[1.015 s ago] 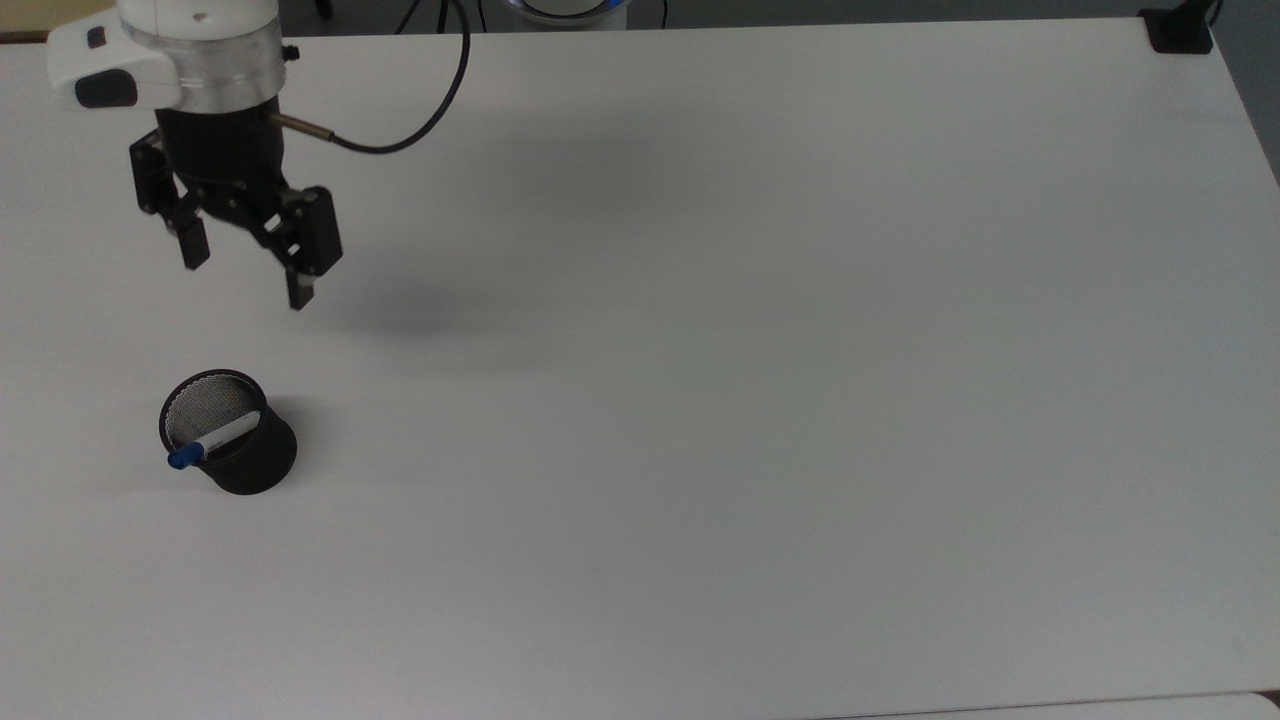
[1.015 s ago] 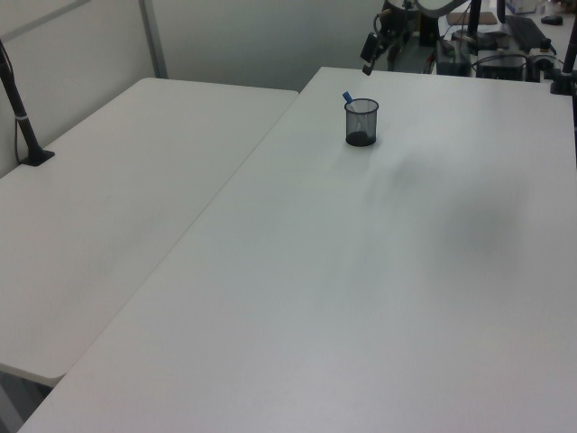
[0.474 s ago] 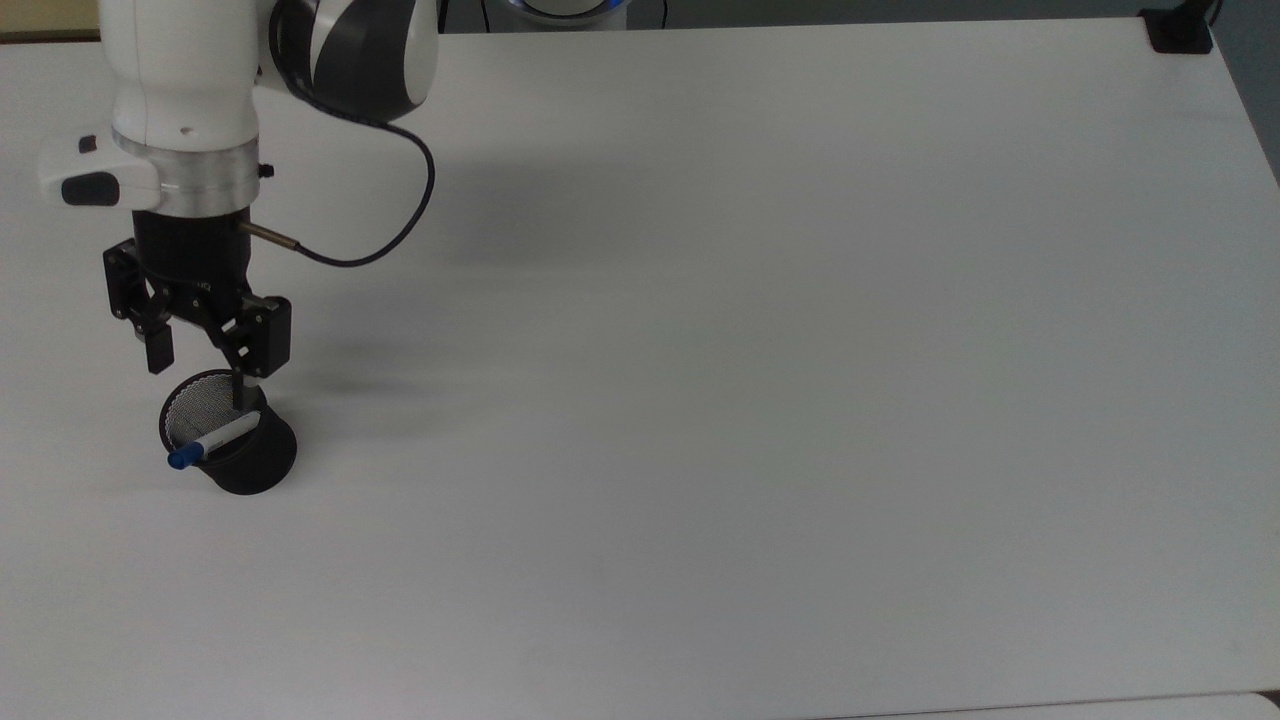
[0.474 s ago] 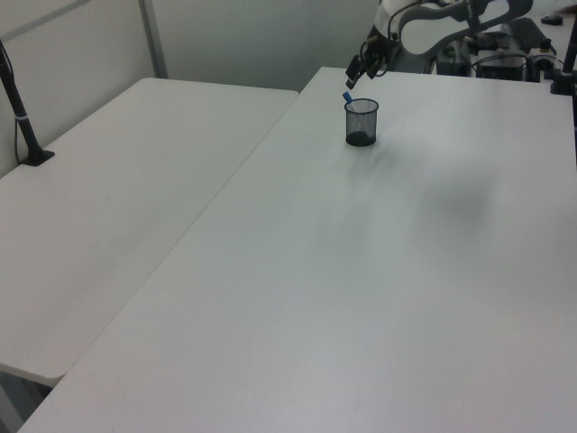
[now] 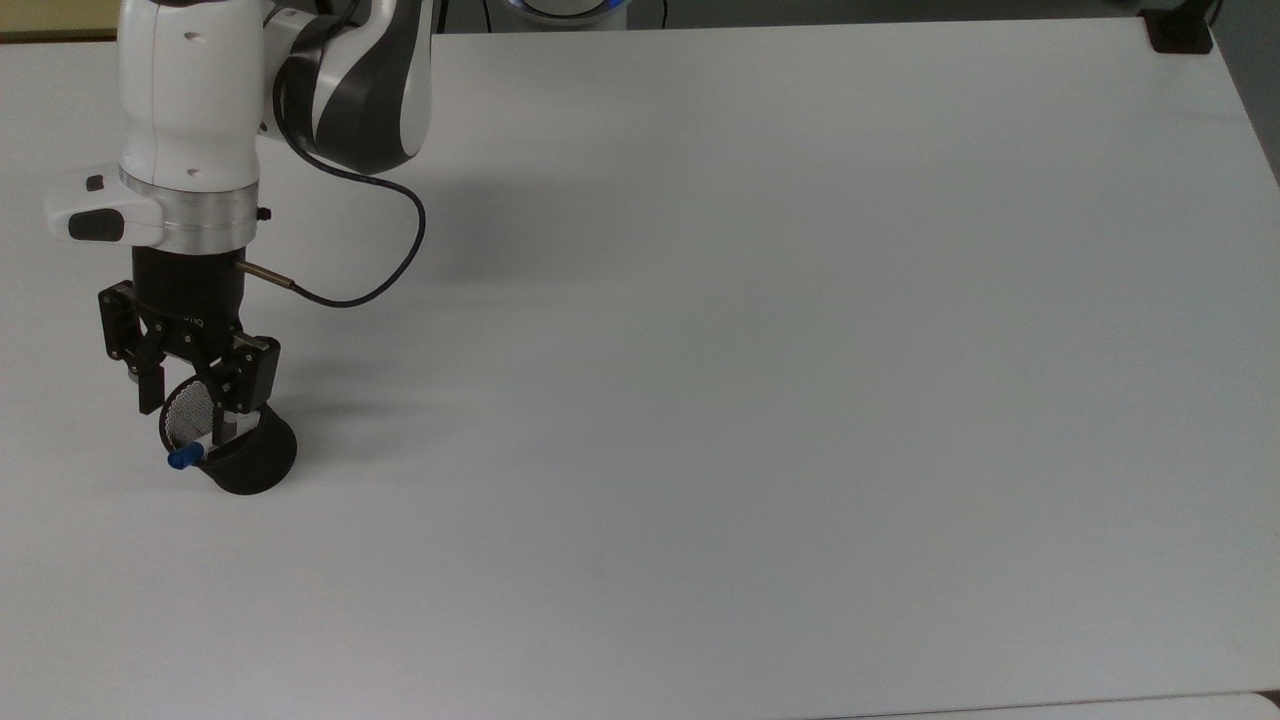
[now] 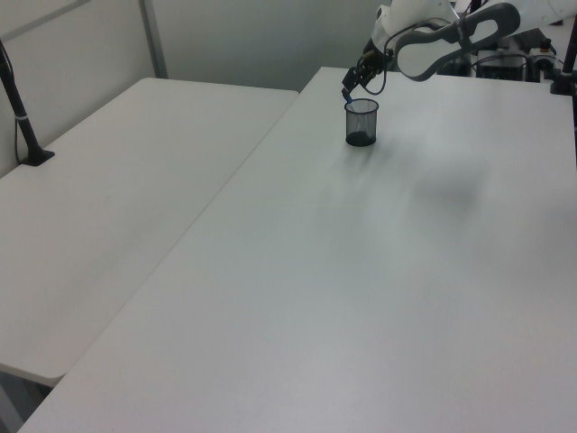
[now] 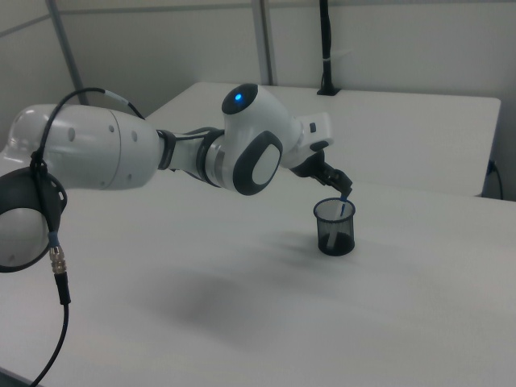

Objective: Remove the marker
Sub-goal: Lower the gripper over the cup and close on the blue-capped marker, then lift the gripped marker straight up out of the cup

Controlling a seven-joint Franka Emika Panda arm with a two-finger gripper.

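Blue-capped white marker point(image 5: 186, 458) leans in black mesh cup point(image 5: 240, 462) on white worktop point(image 5: 760, 350), cap past rim toward top view's lower left. Fingers point(image 5: 150, 392) spread, straddling barrel from above; gripper point(image 5: 190, 400) empty.

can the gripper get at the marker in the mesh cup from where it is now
Probably yes: the open gripper hangs right above the mesh cup, whose mouth is partly covered by the fingers, and the marker's blue cap pokes over the rim.

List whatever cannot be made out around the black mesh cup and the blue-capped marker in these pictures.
- Top view: the white barrel of the blue-capped marker is hidden behind the gripper.
- Left view: the marker's print is too small to read above the black mesh cup.
- Right view: whether the jaws touch the marker is too small to tell.
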